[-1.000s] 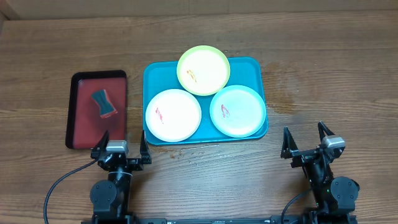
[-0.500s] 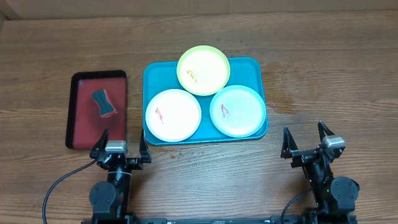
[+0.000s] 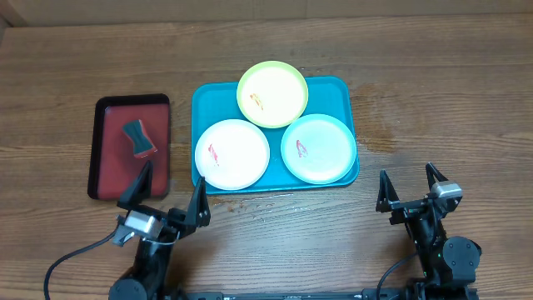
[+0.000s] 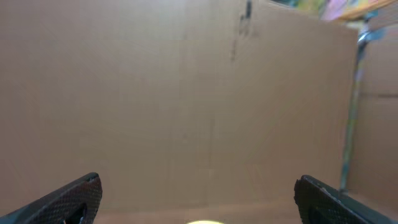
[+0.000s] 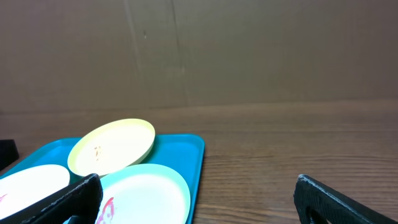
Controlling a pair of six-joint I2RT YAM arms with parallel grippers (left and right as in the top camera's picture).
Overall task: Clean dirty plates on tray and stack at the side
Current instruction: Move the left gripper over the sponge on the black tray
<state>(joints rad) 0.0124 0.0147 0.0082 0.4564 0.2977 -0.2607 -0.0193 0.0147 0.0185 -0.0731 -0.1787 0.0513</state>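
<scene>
A wooden table (image 3: 433, 100) is seen from overhead. The teal tray (image 3: 337, 90) is placed at its middle, and a smaller dark red tray (image 3: 110, 171) is set just beside it. Three plates are carried on the teal tray: the yellow-green plate (image 3: 272, 93) overlaps the far rim, and the white plate (image 3: 232, 153) and the mint plate (image 3: 318, 148) are laid nearer; the first is smeared yellow-orange, the other two red. The left gripper (image 3: 171, 182) and the right gripper (image 3: 407, 175) are spread wide, with nothing held. A small block (image 3: 139, 138) is laid on the red tray.
</scene>
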